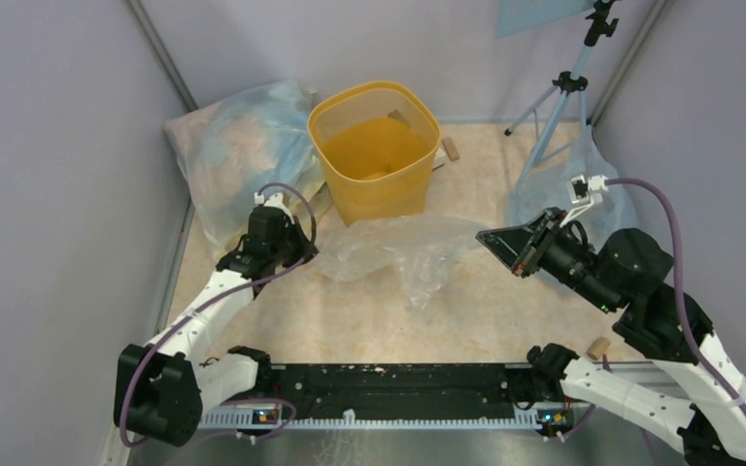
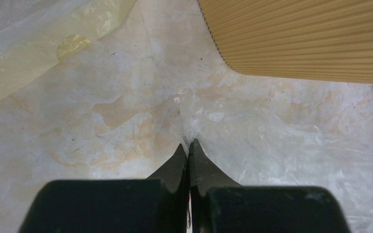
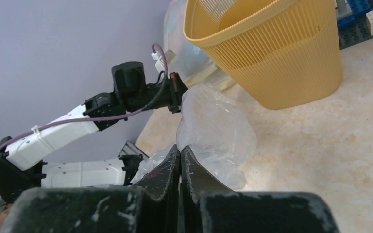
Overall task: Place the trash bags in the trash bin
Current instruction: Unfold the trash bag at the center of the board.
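Note:
A clear, wrinkly trash bag (image 1: 403, 250) is stretched between my two grippers in front of the yellow trash bin (image 1: 374, 146), its middle sagging toward the table. My left gripper (image 1: 309, 249) is shut on the bag's left edge. In the left wrist view the film (image 2: 272, 141) runs into the closed jaw tips (image 2: 189, 143), with the ribbed bin wall (image 2: 311, 39) just beyond. My right gripper (image 1: 483, 236) is shut on the right edge; its wrist view shows the bag (image 3: 218, 131) rising from the closed tips (image 3: 180, 148) toward the left gripper (image 3: 175, 92) and the bin (image 3: 277, 53).
A big bluish sack (image 1: 243, 146) lies at the back left against the wall, and another (image 1: 568, 184) sits at the right under a tripod (image 1: 559, 92). Small wooden pieces (image 1: 452, 149) (image 1: 597, 347) lie on the table. Blue-and-white blocks (image 3: 364, 14) stand behind the bin.

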